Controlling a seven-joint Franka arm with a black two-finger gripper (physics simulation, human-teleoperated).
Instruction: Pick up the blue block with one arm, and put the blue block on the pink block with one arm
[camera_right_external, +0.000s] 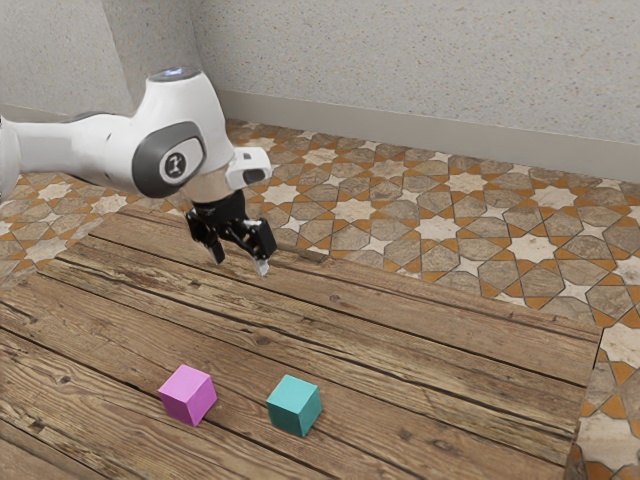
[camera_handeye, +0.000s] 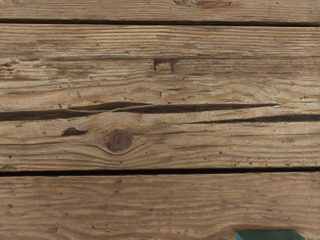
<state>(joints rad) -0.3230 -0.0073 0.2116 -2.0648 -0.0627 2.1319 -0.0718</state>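
Note:
A teal-blue block (camera_right_external: 294, 405) rests on the wooden table near its front edge. Just to the exterior view's left of it sits a pink block (camera_right_external: 187, 394), a small gap apart. My gripper (camera_right_external: 240, 257) hangs in the air above the table's back part, well behind and above both blocks, open with nothing between its fingers. In the wrist view, a sliver of the teal-blue block (camera_handeye: 270, 234) shows on the planks below my hand.
The wooden plank table (camera_right_external: 400, 340) ends at the exterior view's right, where patterned tile floor (camera_right_external: 480, 230) begins. A grey wall (camera_right_external: 420, 60) runs behind. Bare planks (camera_handeye: 160, 125) lie under my hand.

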